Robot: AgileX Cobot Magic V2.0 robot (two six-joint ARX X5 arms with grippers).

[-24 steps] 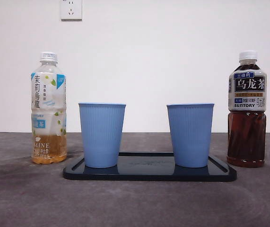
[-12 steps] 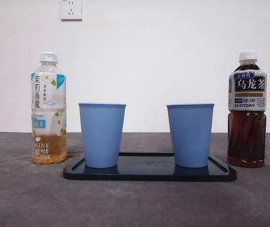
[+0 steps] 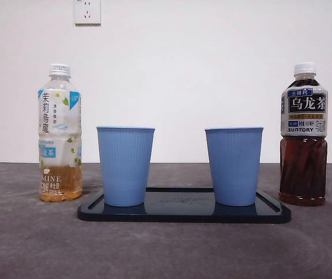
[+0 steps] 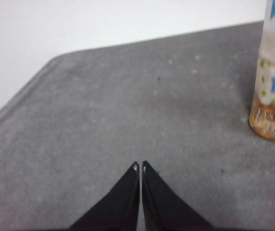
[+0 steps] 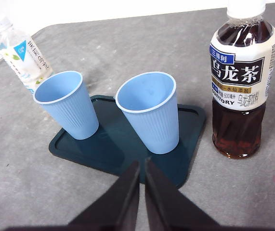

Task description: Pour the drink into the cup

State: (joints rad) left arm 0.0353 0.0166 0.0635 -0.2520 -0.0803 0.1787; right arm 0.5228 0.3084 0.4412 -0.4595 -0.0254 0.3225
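Observation:
Two blue ribbed cups stand upright on a black tray (image 3: 183,216): the left cup (image 3: 125,165) and the right cup (image 3: 234,165). A jasmine tea bottle (image 3: 60,133), capped, with a little pale liquid, stands left of the tray. A dark Suntory oolong bottle (image 3: 303,135), capped and nearly full, stands to the right. Both cups look empty in the right wrist view (image 5: 149,115). My left gripper (image 4: 139,167) is shut, above bare table beside the jasmine bottle (image 4: 274,96). My right gripper (image 5: 142,164) is shut, in front of the tray (image 5: 123,149) and apart from it. Neither gripper shows in the front view.
The grey felt table (image 3: 166,250) runs back to a white wall with power sockets (image 3: 87,11). The table's rounded far corner shows in the left wrist view (image 4: 50,62).
A black arm tip at the top left edge one second ago has left the front view. The bottles, cups and tray have not moved.

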